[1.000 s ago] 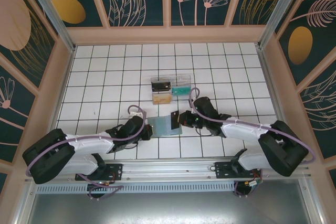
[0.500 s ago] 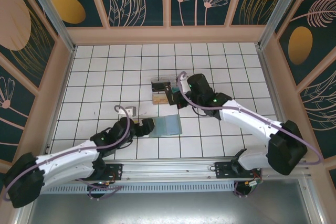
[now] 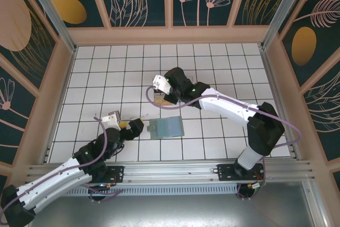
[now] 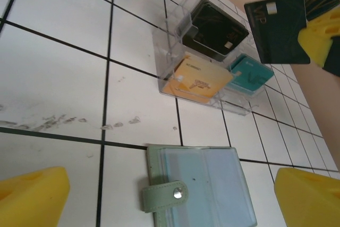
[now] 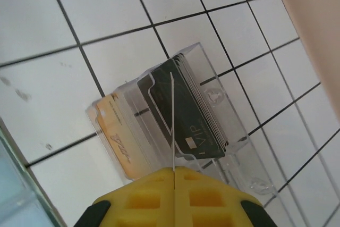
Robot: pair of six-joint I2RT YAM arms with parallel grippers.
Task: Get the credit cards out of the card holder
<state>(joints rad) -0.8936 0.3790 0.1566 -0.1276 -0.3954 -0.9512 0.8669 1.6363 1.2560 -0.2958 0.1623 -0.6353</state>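
Observation:
The card holder lies open and flat on the white tiles, its grey-green strap with a snap on the left and clear blue-grey sleeves showing. My left gripper stands open just left of it, and its yellow fingers are apart and touch nothing. My right gripper is shut on one dark credit card, seen edge-on in the right wrist view. It holds the card upright over the clear tray.
The clear compartmented tray sits behind the holder, with black cards, orange cards and teal cards in separate slots. Wooden walls ring the tiled table.
My right gripper has carried a dark card from the holder up and left over the tray. My left gripper has let go of the holder and drawn back to the left.

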